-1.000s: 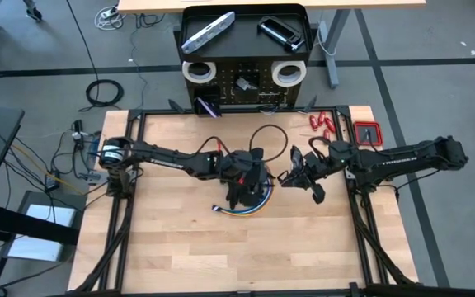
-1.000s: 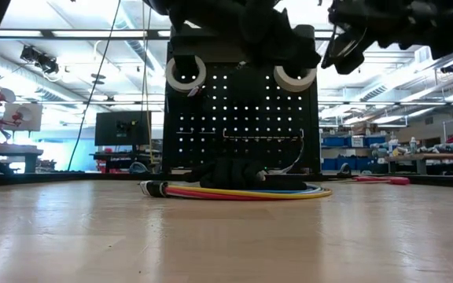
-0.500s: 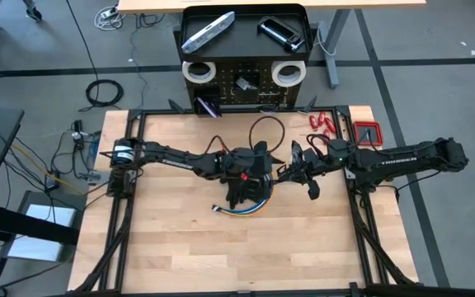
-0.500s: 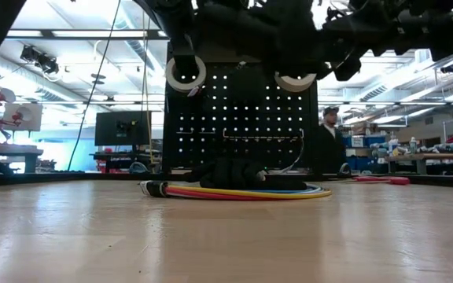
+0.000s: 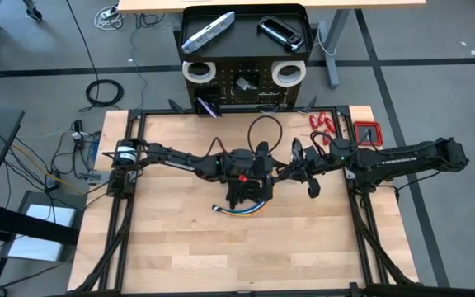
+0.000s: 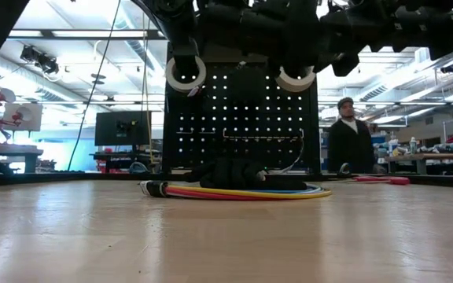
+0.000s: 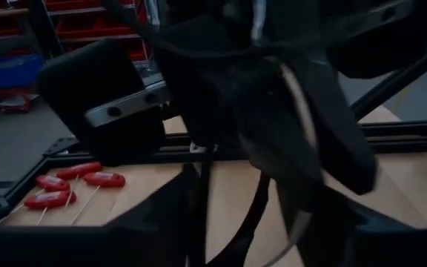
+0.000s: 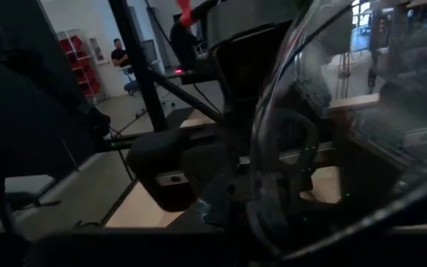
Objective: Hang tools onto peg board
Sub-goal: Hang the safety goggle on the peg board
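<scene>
The peg board (image 5: 246, 87) stands past the table's far edge. Two white tape rolls (image 5: 198, 72) (image 5: 288, 74) hang on its face, and a silver-grey bar (image 5: 209, 31) and a black clamp (image 5: 280, 31) lie in its top tray. Both grippers meet above the table's middle. My right gripper (image 5: 285, 172) carries a dark-framed thing with a clear curved lens (image 8: 273, 148). My left gripper (image 5: 262, 172) is open, with its fingers on either side of that thing (image 7: 295, 126). A bundle of coloured wires (image 5: 242, 206) lies flat on the table below them. My right gripper is shut on the dark-framed clear-lensed thing, reaching level from the table's right. The thing is lifted clear of the table. Both arms' bodies hide the place of contact, so which part it holds cannot be told.
Red-handled tools (image 5: 322, 124) lie at the table's far right corner beside a red tray (image 5: 368, 132). A purple-handled tool (image 5: 207, 106) sits at the board's foot. The wire bundle (image 6: 234, 190) lies mid-table. A person (image 6: 351, 141) stands in the room behind.
My right gripper has barely moved with the lensed thing. My left gripper has shifted slightly toward the far edge. A person has walked into the room behind the board.
</scene>
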Motion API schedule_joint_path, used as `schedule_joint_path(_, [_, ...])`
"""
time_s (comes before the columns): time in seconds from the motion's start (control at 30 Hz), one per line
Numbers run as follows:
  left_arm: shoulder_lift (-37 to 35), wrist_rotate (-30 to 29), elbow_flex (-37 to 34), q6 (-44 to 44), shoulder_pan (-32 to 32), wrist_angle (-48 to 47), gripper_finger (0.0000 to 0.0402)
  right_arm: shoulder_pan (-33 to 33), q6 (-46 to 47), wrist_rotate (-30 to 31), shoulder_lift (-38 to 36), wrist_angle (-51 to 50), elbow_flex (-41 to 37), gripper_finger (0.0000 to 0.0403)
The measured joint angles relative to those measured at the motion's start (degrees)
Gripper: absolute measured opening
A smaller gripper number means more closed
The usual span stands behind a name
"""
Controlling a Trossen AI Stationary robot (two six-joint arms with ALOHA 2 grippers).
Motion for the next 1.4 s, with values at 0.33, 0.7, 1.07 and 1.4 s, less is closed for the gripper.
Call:
schedule_joint_path(0.33, [-0.16, -3.84, 0.04, 0.57, -0.26, 0.14, 0.01, -0.02, 2.87, 3.43, 0.0, 0.09, 0.0, 0.0107])
schedule_joint_path(0.7, [-5.9, -15.1, 0.07, 5.3, -1.24, -13.0, 0.0096, -0.57, 1.82, 6.24, -7.8, -28.41, 6.78, 0.0202])
schedule_joint_path(1.07, [-5.12, -22.06, 0.04, -0.22, 3.73, -18.0, 0.0096, -0.55, 4.18, 18.22, -13.59, -49.97, 10.71, 0.0223])
schedule_joint_path(1.4, [6.18, -20.84, 7.17, -2.63, 9.7, -21.26, 0.0096, 2.9, 8.5, 28.24, -10.79, -50.16, 10.67, 0.022])
